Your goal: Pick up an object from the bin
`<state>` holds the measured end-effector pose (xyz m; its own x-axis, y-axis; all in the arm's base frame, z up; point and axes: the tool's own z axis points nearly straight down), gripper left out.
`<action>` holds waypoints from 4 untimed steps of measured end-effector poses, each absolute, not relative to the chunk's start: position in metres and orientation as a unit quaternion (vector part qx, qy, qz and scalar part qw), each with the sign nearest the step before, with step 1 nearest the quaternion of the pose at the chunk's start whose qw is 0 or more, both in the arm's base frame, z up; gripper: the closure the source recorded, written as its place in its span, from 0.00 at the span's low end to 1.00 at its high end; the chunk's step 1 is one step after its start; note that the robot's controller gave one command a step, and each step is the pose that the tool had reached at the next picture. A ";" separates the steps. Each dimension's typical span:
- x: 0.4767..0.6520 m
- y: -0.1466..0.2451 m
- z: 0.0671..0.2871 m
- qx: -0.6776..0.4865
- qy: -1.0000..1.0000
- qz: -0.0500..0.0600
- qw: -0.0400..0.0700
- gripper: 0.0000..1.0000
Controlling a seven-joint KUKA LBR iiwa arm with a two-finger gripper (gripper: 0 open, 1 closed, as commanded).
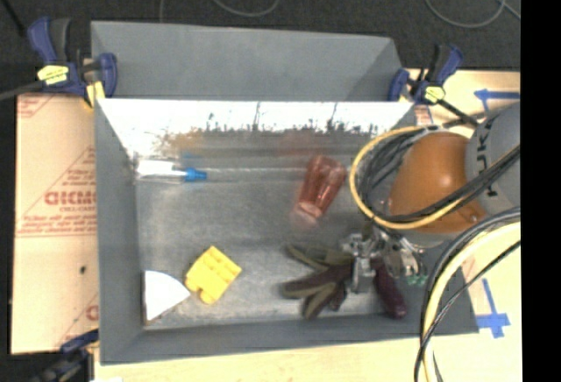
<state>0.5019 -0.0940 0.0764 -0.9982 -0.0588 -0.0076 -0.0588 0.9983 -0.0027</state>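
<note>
Orange wrist cover [429,174] and hand [366,263] — over dark glove-like thing [317,282], bottom right

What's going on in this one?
The arm reaches in from the right, its end effector over a dark olive floppy thing near the front right corner of the bin, with a dark purple piece right beside it. Whether anything is gripped cannot be told. A yellow block, a white scrap, a reddish see-through piece and a blue-tipped white pen lie apart from it.
</note>
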 end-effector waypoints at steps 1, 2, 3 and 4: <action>0.501 -0.094 0.093 -0.030 1.000 -0.001 0.003 1.00; 0.503 -0.095 0.107 -0.030 1.000 -0.002 0.005 1.00; 0.503 -0.095 0.113 -0.030 1.000 -0.002 0.007 1.00; 0.503 -0.095 0.117 -0.031 1.000 -0.002 0.006 1.00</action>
